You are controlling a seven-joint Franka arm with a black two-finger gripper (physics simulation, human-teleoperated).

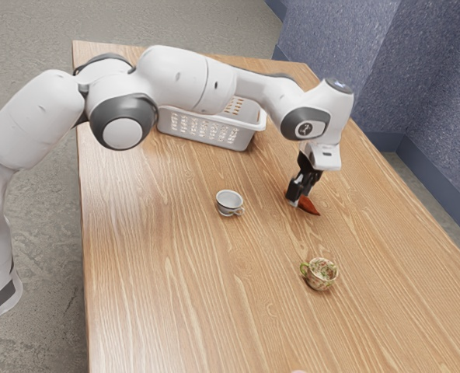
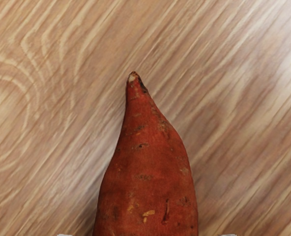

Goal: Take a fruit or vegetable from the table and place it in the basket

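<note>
in the exterior view, from left to right: note white basket (image 1: pixel 205 132) on worktop (image 1: pixel 160 256), partly behind arm. next, locate upright white cup (image 1: pixel 229 203). farther right, see fingers (image 1: pixel 299 200) spread apart, clamped on nothing, astride sweet potato (image 1: pixel 311 207) lying on worktop, tapered end protruding. just right, nearer the viewer, see patterned cup (image 1: pixel 320 273).

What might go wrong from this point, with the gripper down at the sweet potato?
The sweet potato narrows to a point, so it might slip or swivel in the gripper during a lift. The basket has raised walls; if carried too low, the potato could catch on them.
</note>
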